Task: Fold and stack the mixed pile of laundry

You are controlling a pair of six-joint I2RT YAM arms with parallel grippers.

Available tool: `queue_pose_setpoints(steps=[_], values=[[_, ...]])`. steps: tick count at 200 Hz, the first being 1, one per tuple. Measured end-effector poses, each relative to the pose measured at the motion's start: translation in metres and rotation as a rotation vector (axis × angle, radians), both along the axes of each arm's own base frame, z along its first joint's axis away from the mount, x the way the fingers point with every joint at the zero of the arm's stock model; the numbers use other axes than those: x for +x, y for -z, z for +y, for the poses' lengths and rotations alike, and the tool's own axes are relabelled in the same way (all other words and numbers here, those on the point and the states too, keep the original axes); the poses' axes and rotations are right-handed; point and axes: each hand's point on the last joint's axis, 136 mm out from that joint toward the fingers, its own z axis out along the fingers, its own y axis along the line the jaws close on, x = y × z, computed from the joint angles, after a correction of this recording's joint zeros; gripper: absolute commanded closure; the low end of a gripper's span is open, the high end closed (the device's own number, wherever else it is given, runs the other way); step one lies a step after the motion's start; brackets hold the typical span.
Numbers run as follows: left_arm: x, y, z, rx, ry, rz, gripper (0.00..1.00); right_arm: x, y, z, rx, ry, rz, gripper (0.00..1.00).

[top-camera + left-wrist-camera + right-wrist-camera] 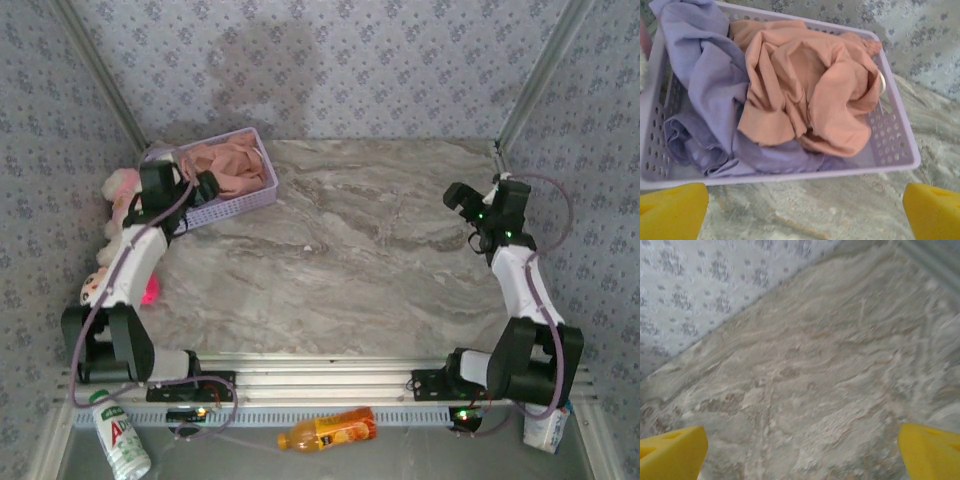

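The mixed laundry pile lies crumpled in a lavender mesh basket [256, 199] at the back left of the table. Its salmon-pink garment [235, 166] [810, 95] sits on top, with a white drawstring loop at its right edge. A lavender-purple T-shirt [705, 75] is bunched along the basket's [790, 175] left side and under the pink cloth. My left gripper [198, 195] [805, 212] hovers open just in front of the basket's near rim, nothing between its yellow fingertips [672, 207]. My right gripper [466, 212] [802, 452] stands open over bare marble at the right side, far from the pile.
Plush toys [120, 192] lie at the table's left edge beside my left arm. A patterned wall closes in the back and both sides. An orange drink bottle [328, 431] and a white bottle [121, 441] lie below the front rail. The marble tabletop [360, 260] stretches between the arms.
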Motion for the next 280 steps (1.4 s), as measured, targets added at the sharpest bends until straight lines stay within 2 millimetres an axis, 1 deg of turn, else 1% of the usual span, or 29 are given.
queue_pose_setpoints(steps=[24, 44, 57, 71, 87, 93, 99, 111, 118, 131, 137, 147, 151, 161, 169, 177, 197, 214, 226, 247, 257, 259, 263, 267, 268, 280], values=[[0.033, 0.002, 0.004, -0.030, -0.054, 0.063, 0.00, 0.010, 0.011, 0.015, 0.037, -0.027, 0.070, 0.00], [0.065, 0.011, 0.010, -0.042, -0.110, 0.117, 0.00, 0.019, 0.018, 0.027, 0.050, -0.048, 0.118, 0.00], [0.086, 0.022, 0.014, -0.049, -0.143, 0.153, 0.00, 0.027, 0.020, 0.036, 0.046, -0.063, 0.135, 0.00], [0.106, 0.038, 0.016, -0.054, -0.169, 0.196, 0.00, 0.034, 0.021, 0.044, 0.031, -0.074, 0.150, 0.00], [0.124, 0.061, 0.017, -0.046, -0.187, 0.247, 0.07, 0.039, 0.021, 0.052, 0.012, -0.082, 0.156, 0.00], [0.130, 0.068, 0.016, -0.044, -0.189, 0.264, 0.13, 0.040, 0.020, 0.053, 0.006, -0.081, 0.158, 0.00], [0.137, 0.076, 0.014, -0.041, -0.189, 0.283, 0.22, 0.040, 0.020, 0.054, 0.000, -0.080, 0.158, 0.00], [0.148, 0.090, 0.010, -0.041, -0.183, 0.310, 0.47, 0.041, 0.018, 0.054, -0.010, -0.072, 0.158, 0.00], [0.153, 0.096, 0.007, -0.047, -0.181, 0.324, 0.60, 0.042, 0.017, 0.053, -0.015, -0.067, 0.156, 0.00], [0.159, 0.103, 0.002, -0.061, -0.172, 0.339, 0.82, 0.043, 0.014, 0.051, -0.022, -0.058, 0.154, 0.00], [0.160, 0.102, -0.001, -0.069, -0.164, 0.343, 0.90, 0.043, 0.013, 0.050, -0.024, -0.055, 0.153, 0.00], [0.162, 0.099, -0.003, -0.079, -0.154, 0.342, 0.97, 0.044, 0.011, 0.049, -0.029, -0.049, 0.151, 0.00], [0.163, 0.095, -0.005, -0.086, -0.148, 0.338, 1.00, 0.044, 0.010, 0.049, -0.031, -0.047, 0.150, 0.00], [0.166, 0.082, -0.009, -0.101, -0.139, 0.322, 1.00, 0.044, 0.010, 0.048, -0.032, -0.045, 0.152, 0.00], [0.169, 0.069, -0.014, -0.107, -0.122, 0.303, 1.00, 0.043, 0.010, 0.048, -0.035, -0.046, 0.156, 0.00], [0.173, 0.052, -0.021, -0.116, -0.102, 0.272, 1.00, 0.042, 0.012, 0.049, -0.037, -0.047, 0.163, 0.00], [0.180, 0.005, -0.047, -0.149, -0.030, 0.180, 1.00, 0.040, 0.011, 0.049, -0.038, -0.050, 0.177, 0.00], [0.175, -0.032, -0.074, -0.184, 0.046, 0.118, 1.00, 0.041, 0.005, 0.049, -0.039, -0.051, 0.170, 0.00], [0.165, -0.058, -0.096, -0.213, 0.112, 0.080, 1.00, 0.039, 0.002, 0.048, -0.041, -0.052, 0.166, 0.00], [0.137, -0.118, -0.144, -0.267, 0.259, -0.012, 1.00, 0.033, -0.009, 0.041, -0.035, -0.037, 0.153, 0.00], [0.118, -0.150, -0.174, -0.289, 0.350, -0.067, 1.00, 0.028, -0.019, 0.032, -0.030, -0.018, 0.127, 0.00], [0.116, -0.155, -0.178, -0.291, 0.361, -0.076, 1.00, 0.028, -0.020, 0.031, -0.029, -0.017, 0.123, 0.00], [0.106, -0.168, -0.194, -0.298, 0.408, -0.101, 1.00, 0.025, -0.024, 0.027, -0.024, -0.005, 0.114, 0.00], [0.098, -0.179, -0.205, -0.304, 0.442, -0.124, 1.00, 0.022, -0.026, 0.024, -0.021, 0.003, 0.106, 0.00], [0.094, -0.184, -0.211, -0.306, 0.459, -0.135, 1.00, 0.021, -0.028, 0.022, -0.021, 0.009, 0.103, 0.00], [0.064, -0.215, -0.253, -0.330, 0.585, -0.195, 1.00, 0.011, -0.035, 0.010, -0.009, 0.042, 0.079, 0.00]])
